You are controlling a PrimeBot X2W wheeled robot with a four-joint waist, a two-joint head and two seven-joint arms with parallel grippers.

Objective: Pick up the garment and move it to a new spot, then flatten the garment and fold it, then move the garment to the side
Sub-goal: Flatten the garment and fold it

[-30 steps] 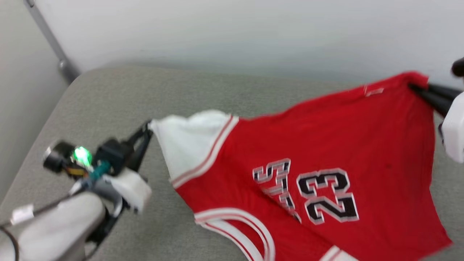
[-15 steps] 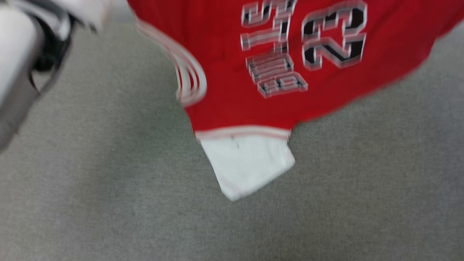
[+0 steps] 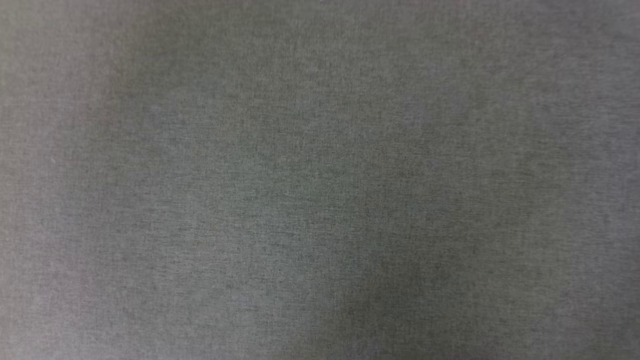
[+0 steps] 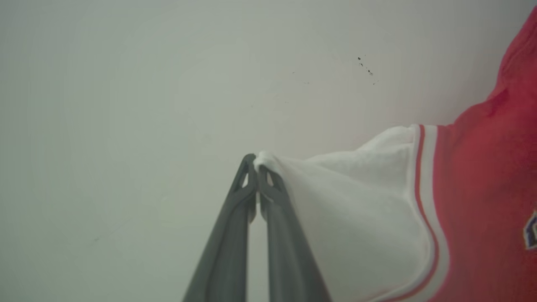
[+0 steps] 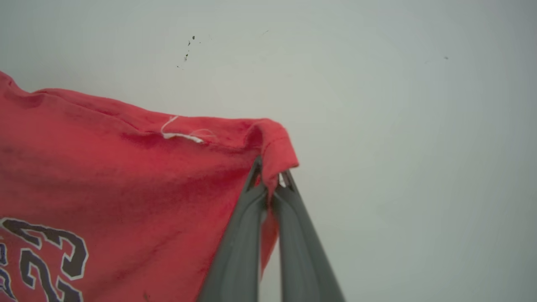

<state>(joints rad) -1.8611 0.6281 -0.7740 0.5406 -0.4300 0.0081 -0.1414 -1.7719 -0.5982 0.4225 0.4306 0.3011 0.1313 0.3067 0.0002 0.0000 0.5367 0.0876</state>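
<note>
The left pincer is pressed together on the tip of the white sleeve of the red T-shirt. The right pincer pinches a red corner of it. Behind the shirt is a pale wall with dark specks. The right wrist view adds the black-and-white print, cut off at the edge. The head view gives blurred grey fabric.

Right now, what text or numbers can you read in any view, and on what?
"23": black white-edged digits on the garment, partly cut off at the right wrist view's edge.
Print scrap at the left wrist view's edge: too little shows to read.
No other text.
</note>
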